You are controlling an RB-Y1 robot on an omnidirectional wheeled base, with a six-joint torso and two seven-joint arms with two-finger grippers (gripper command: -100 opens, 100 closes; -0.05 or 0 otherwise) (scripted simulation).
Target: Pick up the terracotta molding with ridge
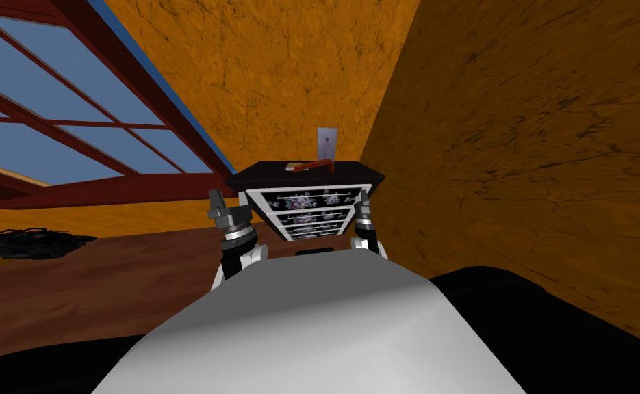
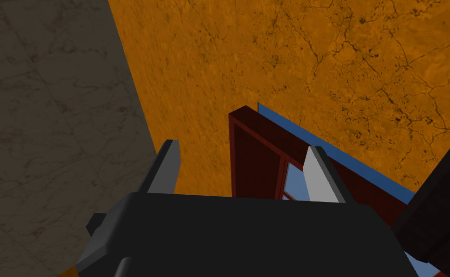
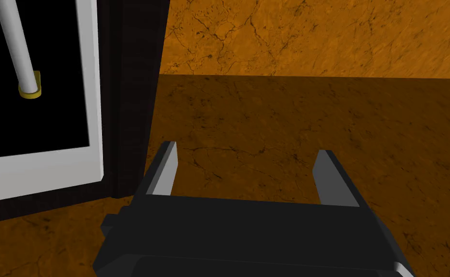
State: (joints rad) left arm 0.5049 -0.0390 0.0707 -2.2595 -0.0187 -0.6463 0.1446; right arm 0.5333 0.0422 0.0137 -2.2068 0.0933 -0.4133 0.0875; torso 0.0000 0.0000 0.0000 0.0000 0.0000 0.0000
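Left gripper (image 2: 243, 145), right gripper (image 3: 248, 147) beside dresser (image 1: 311, 217); molding (image 1: 315, 165), photo (image 1: 326, 142) atop.

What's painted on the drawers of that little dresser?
The drawers have black panels with small pale flowers, framed in white; the head view shows them best.

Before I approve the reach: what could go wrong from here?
1. The molding lies on the dresser top, right by an upright card and a small flat item; a sloppy approach may knock them.
2. The right end effector, open, sits at drawer height beside the dresser; rising, it could catch the wider top's edge.
3. The corner wall crowds the right arm.
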